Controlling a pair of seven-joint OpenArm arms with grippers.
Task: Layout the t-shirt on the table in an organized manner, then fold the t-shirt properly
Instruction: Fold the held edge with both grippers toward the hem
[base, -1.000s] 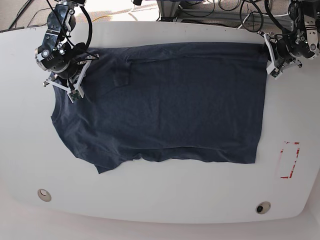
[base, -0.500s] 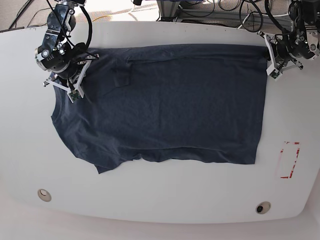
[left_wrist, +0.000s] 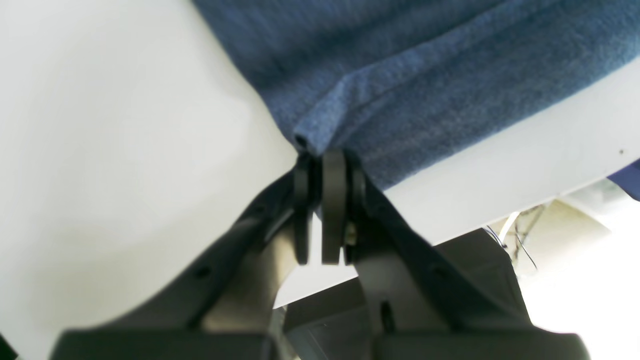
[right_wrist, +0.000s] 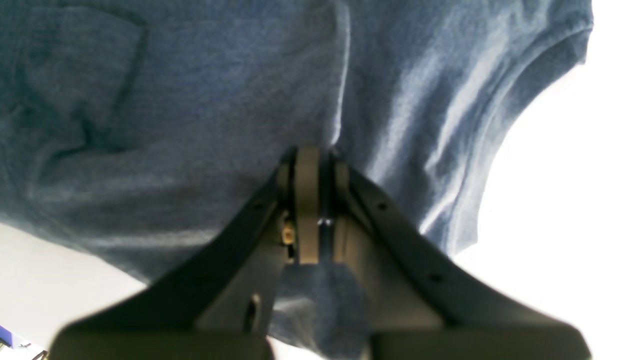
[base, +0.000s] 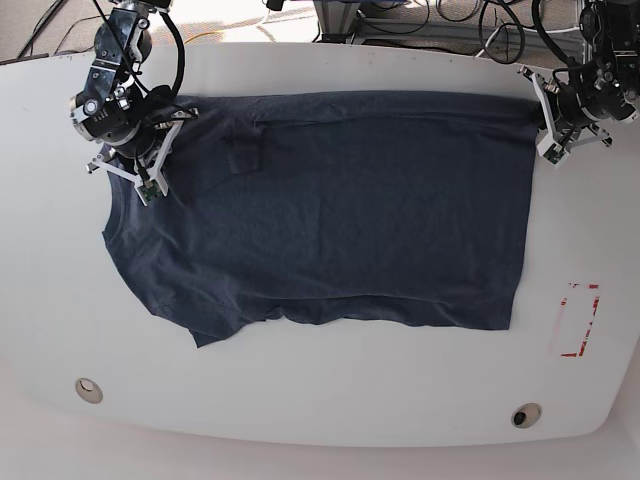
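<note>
The navy t-shirt lies spread flat on the white table, hem to the right, chest pocket at upper left. My left gripper is shut on the hem's far right corner; the left wrist view shows its closed jaws pinching the rolled hem. My right gripper is shut on the cloth near the upper left shoulder, with fabric bunched between the fingers. The near sleeve is crumpled at the lower left.
A red rectangle outline is marked at the right. Two grommet holes sit near the front edge. Cables and equipment lie beyond the table's far edge.
My left gripper has just closed on the hem corner. The right gripper has stayed put.
</note>
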